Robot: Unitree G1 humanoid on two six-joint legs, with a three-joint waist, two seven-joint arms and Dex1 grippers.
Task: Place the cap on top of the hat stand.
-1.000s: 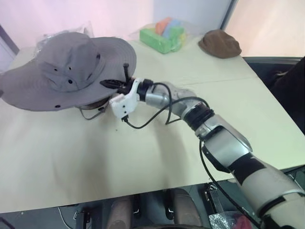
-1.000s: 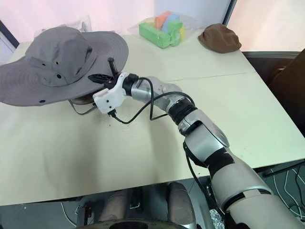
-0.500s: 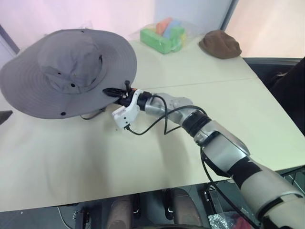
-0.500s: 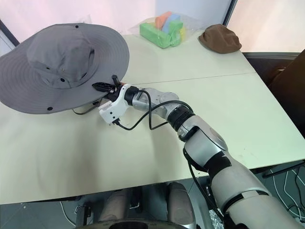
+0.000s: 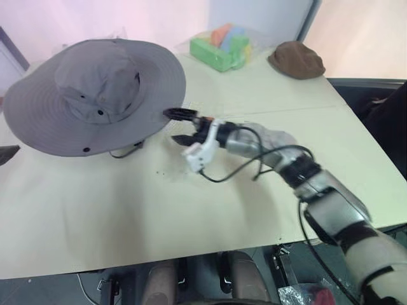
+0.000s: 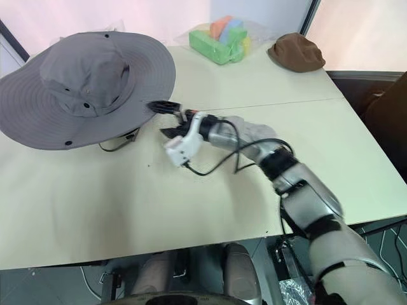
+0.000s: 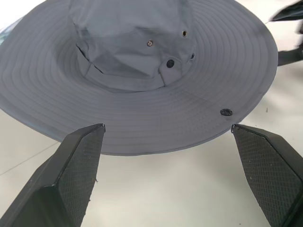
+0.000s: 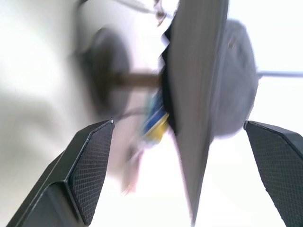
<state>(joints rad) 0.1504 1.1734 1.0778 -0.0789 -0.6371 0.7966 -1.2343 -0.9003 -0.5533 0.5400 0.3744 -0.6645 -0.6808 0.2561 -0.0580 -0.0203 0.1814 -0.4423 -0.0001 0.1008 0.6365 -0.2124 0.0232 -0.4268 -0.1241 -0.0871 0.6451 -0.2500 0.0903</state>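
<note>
Your right gripper has its two black fingers spread wide apart, and there is nothing between them. It points at the edge of the cap, with its top finger just beside the brim; you cannot tell from here if it touches. The big grey cap sits just past the fingertips, out in front of the gripper, with its floppy brim spread all around and its chin cord hanging down under the near edge onto the table. In the right wrist view you can see the hat stand under the cap, with its round base and thin post, so the cap is resting on top of it. Your left gripper is open wide too, holding nothing, and the cap's brim lies just ahead of its fingers. Far behind your right gripper, near the back edge of the table, are a bag of green and orange things and a small brown cap.
</note>
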